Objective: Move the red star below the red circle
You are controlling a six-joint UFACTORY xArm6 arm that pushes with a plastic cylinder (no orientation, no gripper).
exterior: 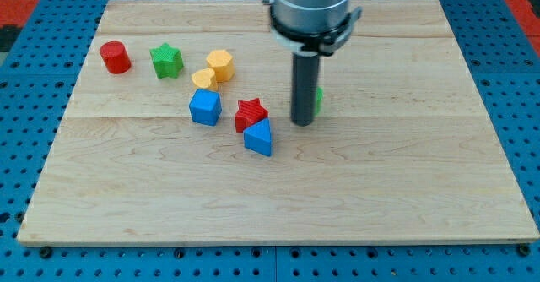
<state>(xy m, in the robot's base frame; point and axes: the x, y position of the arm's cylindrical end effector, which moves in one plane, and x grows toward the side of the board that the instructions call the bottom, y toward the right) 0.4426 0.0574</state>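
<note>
- Eight blocks on a wooden board, most toward the view's left.
- Nearest: blue triangle, touching red star just above it.
- Right of star: my tip, close but apart; plain rod, no fingers to open or close.
- Behind rod: green block, mostly hidden.
- Left: blue cube, two yellow blocks.
- Farthest left: green star, red circle, well apart from red star.

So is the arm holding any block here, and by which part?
Nothing is held. My tip rests on the board to the view's right of the red star, apart from it, with a green block partly hidden behind the rod.
</note>
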